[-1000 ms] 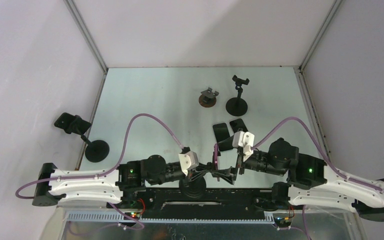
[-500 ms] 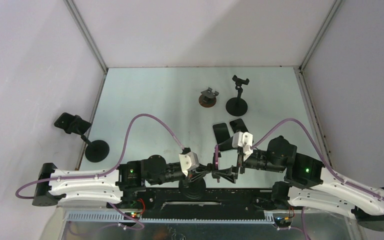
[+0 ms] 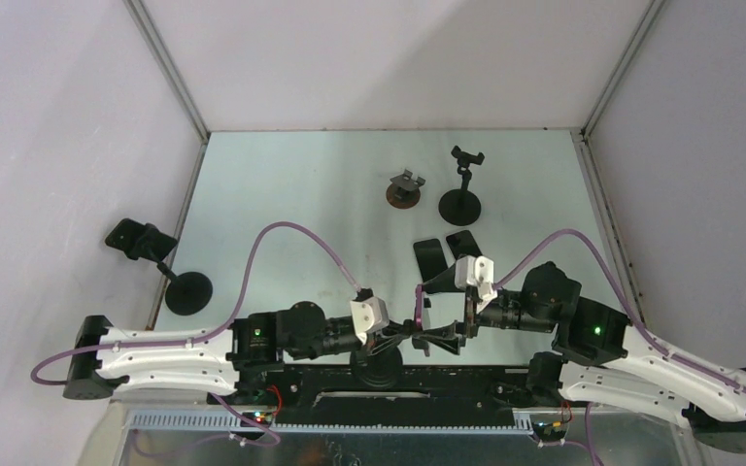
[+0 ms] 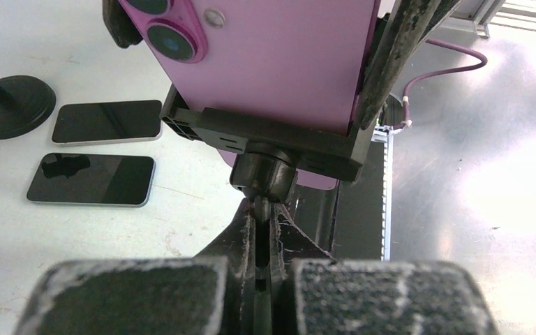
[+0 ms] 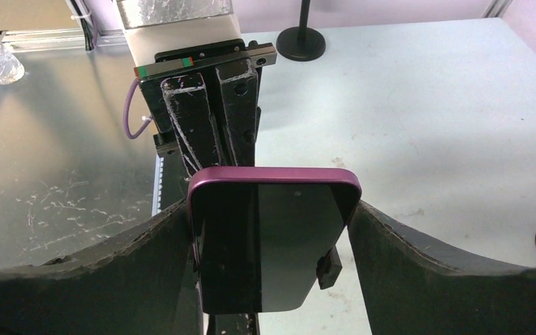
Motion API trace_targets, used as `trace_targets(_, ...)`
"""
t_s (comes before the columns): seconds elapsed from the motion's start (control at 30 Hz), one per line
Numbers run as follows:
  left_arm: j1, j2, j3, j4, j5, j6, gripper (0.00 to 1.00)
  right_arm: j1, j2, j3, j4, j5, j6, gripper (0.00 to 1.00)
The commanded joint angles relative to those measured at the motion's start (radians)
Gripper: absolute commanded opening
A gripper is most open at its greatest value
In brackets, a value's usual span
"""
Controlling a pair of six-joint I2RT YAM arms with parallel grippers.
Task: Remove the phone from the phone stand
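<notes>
My left pincer (image 4: 262, 223) is pressed together on the thin stem of the phone stand (image 4: 279, 139), just under the ball joint that carries the cradle. The pink phone (image 4: 279, 56) sits upright in that cradle at the near edge of the desk (image 3: 301, 194), between my two arms. Its camera side faces my left wrist and its dark screen faces my right.

My right pincer (image 5: 271, 213) is spread wide around the phone, one finger along each long edge. Both fingers look to be at the edges, but I cannot tell whether they press on it or only lie beside it.

Farther out on the desk two dark phones (image 4: 107, 121) lie flat, side by side. Just beyond them stands a black stand with a round base (image 3: 464, 184), and a small low holder (image 3: 406, 186) is to its left. Another black stand (image 3: 170, 267) is well apart, near the left wall.
</notes>
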Motion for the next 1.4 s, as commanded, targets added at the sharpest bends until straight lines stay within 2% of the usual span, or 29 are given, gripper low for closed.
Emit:
trace_targets(0.0,0.0,-0.012,0.052,0.142,0.004,-0.001,0.0,-0.008,0.012,-0.005,0.043,-0.022,0.014,0.81)
trace_targets(0.2,0.0,-0.007,0.053,0.145,0.007,0.0,0.0,-0.033,0.009,-0.005,0.027,-0.049,0.027,0.79)
trace_targets(0.23,0.001,-0.006,0.054,0.145,0.007,0.001,0.0,-0.041,0.01,-0.005,0.023,-0.052,0.029,0.81)
trace_targets(0.33,0.001,-0.004,0.058,0.144,0.01,0.003,0.0,-0.061,0.01,-0.007,0.021,-0.061,0.049,0.96)
trace_targets(0.5,0.0,-0.003,0.057,0.142,0.009,0.005,0.0,-0.125,0.006,-0.02,0.029,-0.127,0.063,0.98)
trace_targets(0.83,0.001,-0.017,0.041,0.143,0.002,-0.003,0.0,-0.192,0.021,-0.033,0.054,-0.315,0.091,0.88)
trace_targets(1.13,0.001,-0.024,0.036,0.142,-0.005,-0.006,0.0,-0.195,0.04,-0.034,0.069,-0.309,0.093,0.84)
trace_targets(1.23,0.0,-0.022,0.035,0.141,-0.006,-0.006,0.0,-0.193,0.035,-0.034,0.07,-0.279,0.086,0.78)
trace_targets(1.37,0.0,-0.022,0.032,0.142,-0.007,-0.007,0.0,-0.193,0.031,-0.034,0.069,-0.248,0.08,0.59)
